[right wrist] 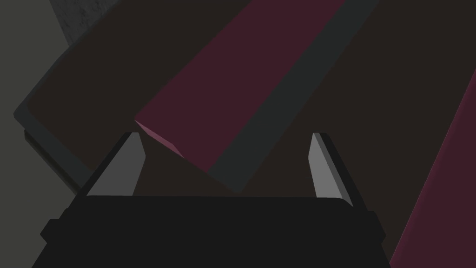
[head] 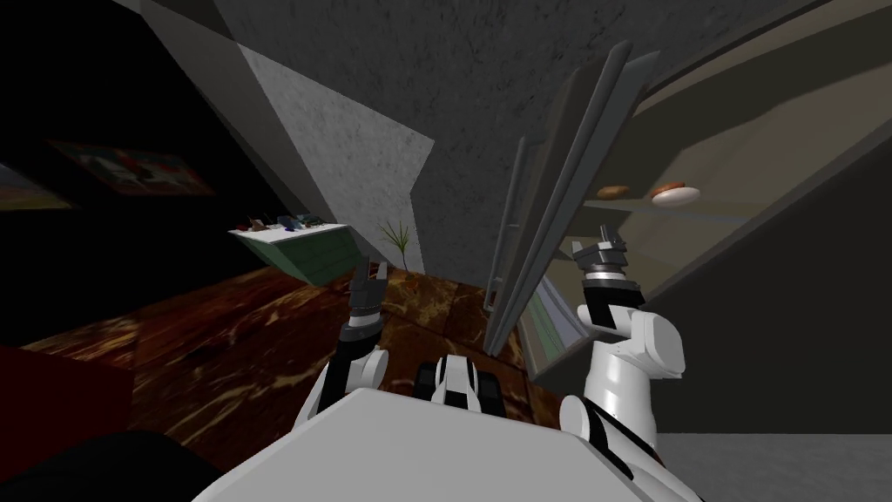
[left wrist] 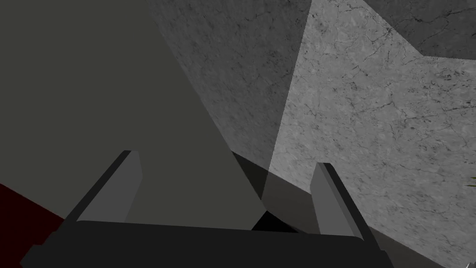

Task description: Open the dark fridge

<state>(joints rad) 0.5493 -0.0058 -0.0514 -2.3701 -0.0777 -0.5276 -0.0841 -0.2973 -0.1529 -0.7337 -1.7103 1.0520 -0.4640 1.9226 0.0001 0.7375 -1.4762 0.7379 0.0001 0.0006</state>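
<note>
The dark fridge [head: 784, 305] stands at my right with its grey door [head: 566, 192] swung out, seen almost edge-on. A long bar handle [head: 508, 222] runs down the door's outer face. Inside, a shelf [head: 723, 211] carries a brown food item [head: 614, 190] and a white oval one with an orange-brown one behind it. My right gripper [head: 601, 248] is raised just past the door's inner side, at the fridge opening. Its fingers stand open in the right wrist view [right wrist: 225, 135], facing dark maroon panels [right wrist: 241, 70], with nothing between them. My left gripper [head: 370, 279] hangs over the floor left of the door, open [left wrist: 228, 158] and empty.
A grey stone wall corner [head: 348, 148] juts out behind the door. A green cabinet [head: 300, 248] with small items on top and a potted plant [head: 396, 235] stand by that wall. The floor [head: 218, 349] is dark reddish marble. A dark red block [head: 61, 383] lies at my left.
</note>
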